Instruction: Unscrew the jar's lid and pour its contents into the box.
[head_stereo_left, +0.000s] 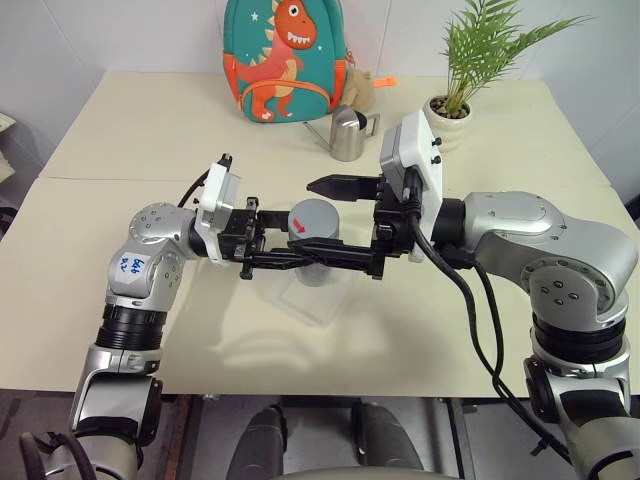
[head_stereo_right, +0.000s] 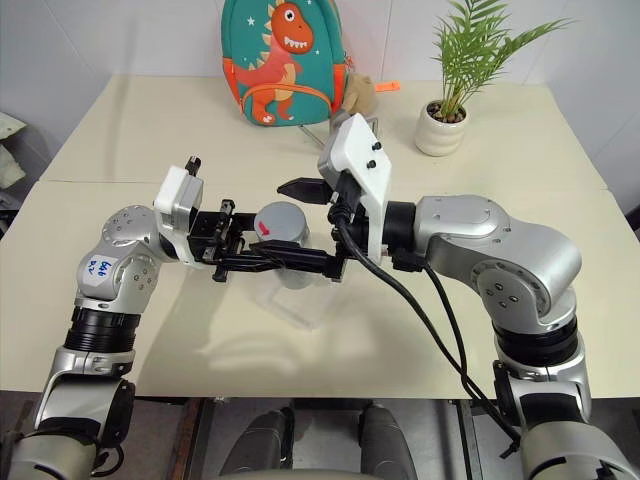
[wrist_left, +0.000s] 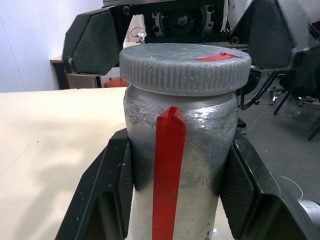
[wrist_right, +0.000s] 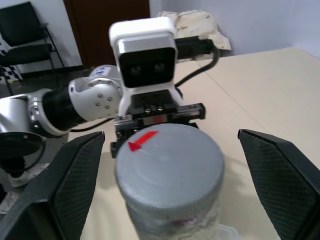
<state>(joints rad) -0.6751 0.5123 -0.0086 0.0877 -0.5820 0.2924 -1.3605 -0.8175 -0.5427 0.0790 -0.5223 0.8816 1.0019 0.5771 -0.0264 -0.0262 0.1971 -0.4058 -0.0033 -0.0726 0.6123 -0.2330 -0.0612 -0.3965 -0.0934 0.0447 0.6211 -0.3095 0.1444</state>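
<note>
Above a cream table (head_stereo_left: 120, 300), the left gripper (wrist_left: 175, 175) clamps the body of a silvery jar (wrist_left: 200, 145), held upright over a clear plastic box (head_stereo_left: 318, 296). The right gripper (wrist_right: 170, 165) reaches in from the opposite side, its fingers spread wide on either side of the grey lid (wrist_right: 167, 167), not touching it

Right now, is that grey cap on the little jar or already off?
On. The lid sits flat on the upright jar, which the left gripper clamps.
</note>
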